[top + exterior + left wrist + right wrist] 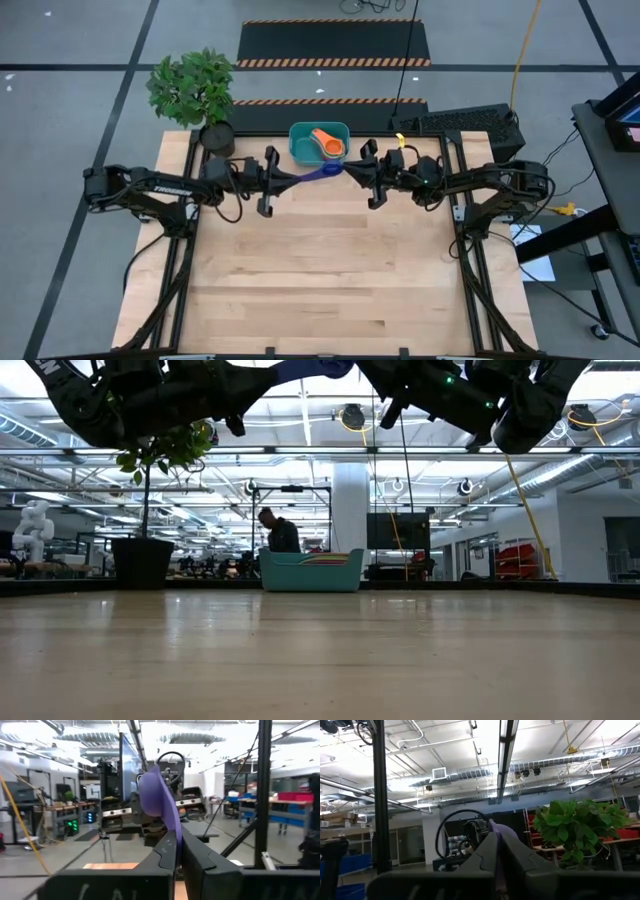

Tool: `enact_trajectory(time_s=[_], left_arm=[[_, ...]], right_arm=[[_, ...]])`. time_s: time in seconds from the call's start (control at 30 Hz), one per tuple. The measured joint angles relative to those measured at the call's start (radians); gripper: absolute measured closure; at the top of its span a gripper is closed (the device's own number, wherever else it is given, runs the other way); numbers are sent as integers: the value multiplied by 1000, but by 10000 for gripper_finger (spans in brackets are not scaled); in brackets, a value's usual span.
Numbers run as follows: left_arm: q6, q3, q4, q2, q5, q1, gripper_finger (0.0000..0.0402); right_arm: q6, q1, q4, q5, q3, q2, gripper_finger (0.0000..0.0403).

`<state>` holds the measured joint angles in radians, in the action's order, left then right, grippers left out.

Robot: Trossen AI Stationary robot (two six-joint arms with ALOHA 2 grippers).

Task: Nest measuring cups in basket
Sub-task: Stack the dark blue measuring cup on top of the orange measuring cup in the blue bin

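From above, a wooden table (320,280) carries a teal basket (303,146) at its far edge, with a potted plant (195,90) on the table's far left corner. Orange cups (328,146) lie nested in the basket's right half. A black keyboard (460,122) sits beyond the far right corner. Both arms reach inward and meet just in front of the basket, with a dark blue cup (322,171) stretched between them. The left gripper (283,177) is clamped on one end of it, the right gripper (352,170) on the other.

From table height, the basket (311,571) stands far back on the wood, a person (280,535) bent behind it in the room (well beyond the table). The plant (148,510) rises at the left. The arms hang high overhead, and the blue cup (310,368) shows between them at the top edge.

In the left wrist view, the left fingers (197,865) are closed tight on the cup's (157,795) flat handle, its rounded bowl rising ahead. The right gripper (150,817) faces it from just behind the bowl.

In the right wrist view, the right fingers (482,862) are pressed together, a sliver of blue cup (499,831) showing at their tips. The plant (577,830) stands beyond, and the left arm's wrist faces back.
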<state>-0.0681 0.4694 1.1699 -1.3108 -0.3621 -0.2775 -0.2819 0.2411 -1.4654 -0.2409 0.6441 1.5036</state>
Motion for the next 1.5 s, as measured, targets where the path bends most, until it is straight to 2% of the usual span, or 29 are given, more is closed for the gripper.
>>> enact_trajectory(time_s=[0.07,0.27,0.37,0.67,0.83,1.03,1.23,1.33,1.5], left_arm=[[-36,-2,-8,12,-19,-15,389],[-67,-27,-99,84,-40,-67,392],[-66,-54,-150,138,-27,-96,395],[-43,-61,-496,265,-69,-175,396],[-37,-61,-528,267,-195,-200,392],[-4,-61,-559,267,-324,-199,396],[58,-61,-577,267,-349,-179,391],[81,-61,-577,267,-362,-161,396],[125,-61,-574,266,-367,-130,388]], right_arm=[[6,15,44,-17,0,-8,394],[-131,94,129,-238,0,-14,353],[-156,122,192,-301,0,-14,325],[-5,137,510,-283,57,-13,262],[93,123,670,-256,87,-12,255],[137,126,694,-257,88,-13,255],[149,111,687,-264,88,-13,255],[156,105,670,-316,89,-13,254],[156,92,648,-338,89,-13,254]])
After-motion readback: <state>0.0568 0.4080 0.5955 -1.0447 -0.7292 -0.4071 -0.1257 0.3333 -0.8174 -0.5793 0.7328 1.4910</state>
